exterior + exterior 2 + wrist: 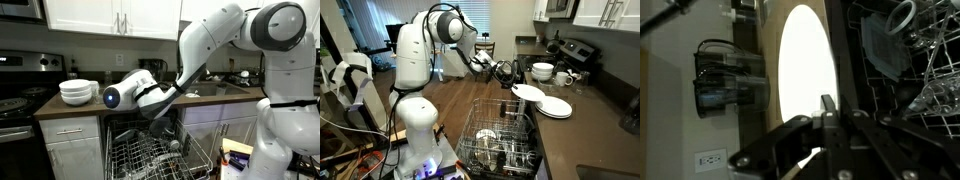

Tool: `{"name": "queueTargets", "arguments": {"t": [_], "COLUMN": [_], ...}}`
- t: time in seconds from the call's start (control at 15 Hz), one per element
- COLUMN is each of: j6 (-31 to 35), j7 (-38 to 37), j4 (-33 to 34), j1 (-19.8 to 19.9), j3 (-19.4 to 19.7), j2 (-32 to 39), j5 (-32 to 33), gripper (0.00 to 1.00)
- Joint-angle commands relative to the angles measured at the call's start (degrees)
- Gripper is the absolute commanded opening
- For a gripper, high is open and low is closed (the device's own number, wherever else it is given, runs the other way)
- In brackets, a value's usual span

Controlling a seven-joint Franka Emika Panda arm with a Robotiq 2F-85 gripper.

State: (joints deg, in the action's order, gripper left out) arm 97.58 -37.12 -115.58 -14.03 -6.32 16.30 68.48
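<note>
Pinching plate (805, 60) rim, pincer (828, 108) beside rack (902, 70) edge

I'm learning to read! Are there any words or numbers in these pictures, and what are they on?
No text can be read anywhere.
Plate, gripped at its edge by the shut tool: plain white, no print.
Stove: any marks on its panel are too small and blurred.
Arm: no label shows.

plate (805, 70): glare-blurred, lower rim hidden behind gripper (827, 103); rack (930, 72): contents indistinct
</note>
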Motion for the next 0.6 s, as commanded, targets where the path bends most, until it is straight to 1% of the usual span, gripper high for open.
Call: {"name": "queueTargets", "arguments": {"t": [0.0,0.2,0.53], "j6": [0.86,3.75,11.38], "j7": [0.91,2.22,5.39], "j4": [-0.05,0.36,1.35], "j1": [2.24,4.11,6.69], "j3": [0.12,0.53,1.48], "j2": [-2.52,-2.89,-2.05], "j5": [2.98,2.98,2.98], "gripper": [0.07,0.07,0.07]}}
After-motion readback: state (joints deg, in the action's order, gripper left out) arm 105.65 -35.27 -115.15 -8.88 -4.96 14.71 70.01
